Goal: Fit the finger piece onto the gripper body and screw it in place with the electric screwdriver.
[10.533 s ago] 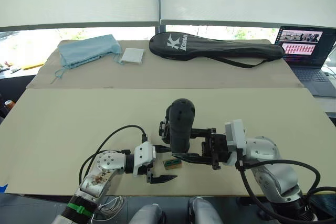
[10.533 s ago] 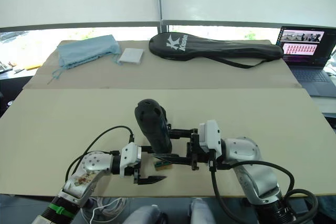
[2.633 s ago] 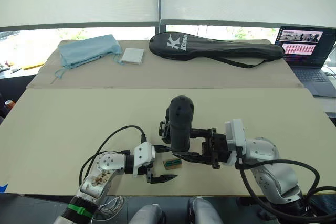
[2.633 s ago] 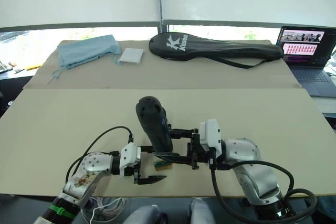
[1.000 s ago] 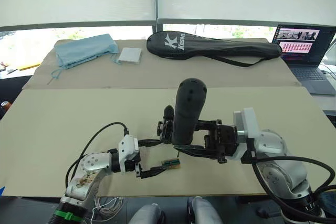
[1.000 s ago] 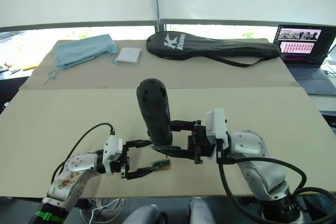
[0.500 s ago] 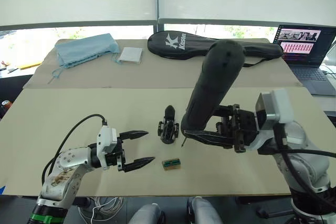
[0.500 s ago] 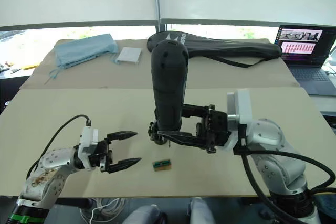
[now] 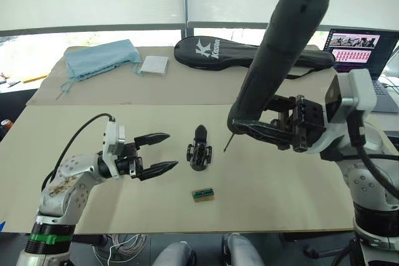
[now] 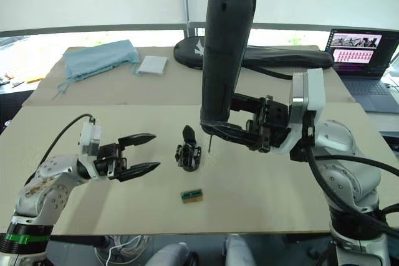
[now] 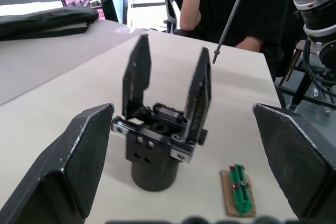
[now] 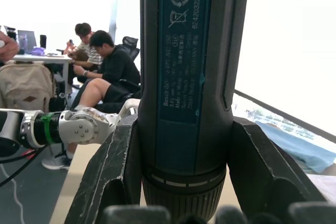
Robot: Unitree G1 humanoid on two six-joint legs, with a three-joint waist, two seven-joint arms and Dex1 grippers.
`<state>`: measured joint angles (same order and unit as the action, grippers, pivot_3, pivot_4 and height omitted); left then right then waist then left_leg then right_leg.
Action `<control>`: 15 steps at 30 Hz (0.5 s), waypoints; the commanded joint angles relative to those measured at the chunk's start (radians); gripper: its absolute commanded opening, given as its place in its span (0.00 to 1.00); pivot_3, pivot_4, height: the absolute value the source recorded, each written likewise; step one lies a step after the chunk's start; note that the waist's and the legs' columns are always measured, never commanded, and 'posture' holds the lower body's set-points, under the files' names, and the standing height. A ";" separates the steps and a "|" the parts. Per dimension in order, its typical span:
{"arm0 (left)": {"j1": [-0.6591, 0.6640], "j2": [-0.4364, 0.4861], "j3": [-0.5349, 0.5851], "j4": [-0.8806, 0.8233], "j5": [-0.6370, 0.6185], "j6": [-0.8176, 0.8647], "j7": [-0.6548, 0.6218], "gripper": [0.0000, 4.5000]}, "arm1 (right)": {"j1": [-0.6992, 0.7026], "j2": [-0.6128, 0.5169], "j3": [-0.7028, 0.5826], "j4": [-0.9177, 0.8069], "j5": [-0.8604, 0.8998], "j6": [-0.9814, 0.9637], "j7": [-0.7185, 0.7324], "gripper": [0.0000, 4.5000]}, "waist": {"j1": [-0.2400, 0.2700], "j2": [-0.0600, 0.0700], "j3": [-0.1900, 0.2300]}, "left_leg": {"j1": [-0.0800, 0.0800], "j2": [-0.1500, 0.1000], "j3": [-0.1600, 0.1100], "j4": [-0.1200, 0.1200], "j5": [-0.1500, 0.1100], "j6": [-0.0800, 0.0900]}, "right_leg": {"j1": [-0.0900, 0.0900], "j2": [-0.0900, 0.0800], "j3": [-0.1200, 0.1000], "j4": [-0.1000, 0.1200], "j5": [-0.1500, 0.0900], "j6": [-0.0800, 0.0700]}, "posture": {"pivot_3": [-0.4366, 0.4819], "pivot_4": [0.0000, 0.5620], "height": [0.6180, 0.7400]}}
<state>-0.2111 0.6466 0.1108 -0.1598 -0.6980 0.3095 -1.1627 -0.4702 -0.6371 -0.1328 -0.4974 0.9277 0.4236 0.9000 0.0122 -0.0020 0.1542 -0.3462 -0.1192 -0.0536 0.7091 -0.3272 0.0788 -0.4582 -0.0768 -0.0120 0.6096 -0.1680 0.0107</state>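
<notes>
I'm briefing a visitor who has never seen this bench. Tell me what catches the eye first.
The big dark electric screwdriver stands out, raised over the table in the right gripper, bit pointing down. Below it the small black gripper body stands mid-table, with the open left gripper beside it and a little green block in front.

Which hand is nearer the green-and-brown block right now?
Left. The left hand hovers open just up and to the robot's left of the green-and-brown block. The right hand, shut on the electric screwdriver, is raised higher, farther to its right.
</notes>
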 commanded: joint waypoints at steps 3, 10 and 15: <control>-0.068 0.007 0.041 0.029 -0.042 0.036 -0.015 1.00 | -0.090 0.037 -0.025 0.040 0.010 -0.017 -0.029 0.42 | -0.002 0.000 0.000 | 0.000 0.000 0.000 0.000 0.000 0.000 | 0.000 0.000 0.000 0.000 0.000 0.000 | 0.48 0.27 1.00; -0.077 0.004 0.040 0.031 -0.030 0.043 -0.025 1.00 | -0.148 0.094 0.010 0.062 0.000 -0.003 -0.057 0.42 | -0.002 0.000 0.000 | -0.001 0.000 0.000 0.000 0.000 0.000 | -0.001 0.000 0.000 0.000 0.000 0.000 | 0.48 0.27 1.00; -0.062 0.004 0.038 0.047 0.015 -0.011 -0.042 1.00 | -0.168 0.127 0.044 0.063 -0.011 0.004 -0.071 0.42 | -0.002 0.000 0.000 | -0.001 0.000 0.000 0.000 0.000 0.000 | -0.001 0.000 0.000 0.000 0.000 0.000 | 0.48 0.27 1.00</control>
<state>-0.2739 0.6455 0.1320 -0.1128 -0.7022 0.3398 -1.1918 -0.6085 -0.5198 -0.0822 -0.4106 0.9133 0.4344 0.8382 0.0101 -0.0018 0.1544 -0.3467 -0.1193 -0.0537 0.7089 -0.3271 0.0788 -0.4593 -0.0767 -0.0123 0.6098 -0.1679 0.0106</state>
